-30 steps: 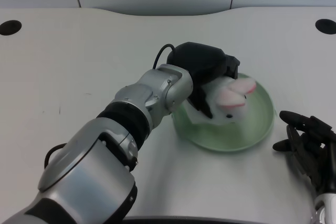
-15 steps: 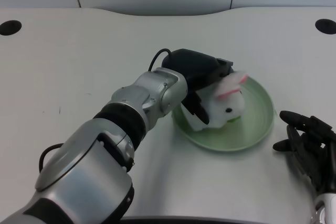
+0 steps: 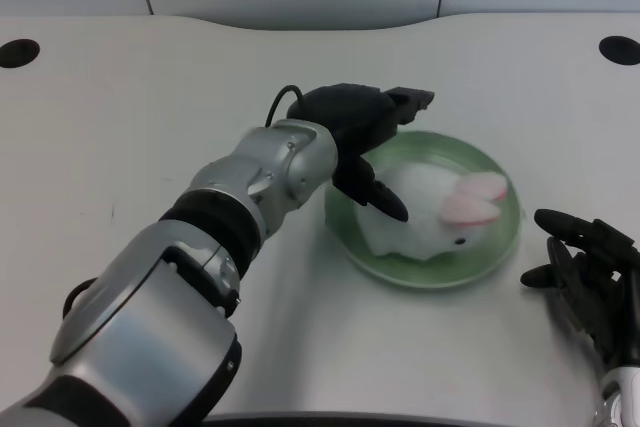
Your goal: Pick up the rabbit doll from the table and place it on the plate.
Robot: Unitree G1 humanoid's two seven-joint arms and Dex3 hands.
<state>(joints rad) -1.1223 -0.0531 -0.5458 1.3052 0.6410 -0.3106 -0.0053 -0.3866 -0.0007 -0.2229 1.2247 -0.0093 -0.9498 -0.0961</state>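
Left hand [image 3: 365, 137] released, fingers apart, holding nothing. Poised at the left rim of the plate, one dark finger [image 3: 384, 199] reaching down over the near side of the rabbit doll's back, touching or only just above it, impossible to tell which. Other fingers stretched toward the far side, above the plate's back edge. Black cable looped at the wrist, silver left forearm [image 3: 262, 179] running back toward the lower left corner.

Just to the right of the hand, rabbit doll [image 3: 430, 217] lying on its side inside the plate, white body, pink ears pointing away from the hand toward the right rim, a small dark eye facing the near edge. Fully within the plate, not overhanging.

Green plate [image 3: 500, 247] flat on the white bench [image 3: 120, 127], round, shallow, its left part partly hidden by the hand.

Farther right of the hand, beyond the plate and apart from it, right hand [image 3: 585, 272] near the lower right corner, fingers spread.

Far from the hand, a dark round hole [image 3: 18, 52] at the bench's back left and another dark hole [image 3: 620, 49] at the back right.
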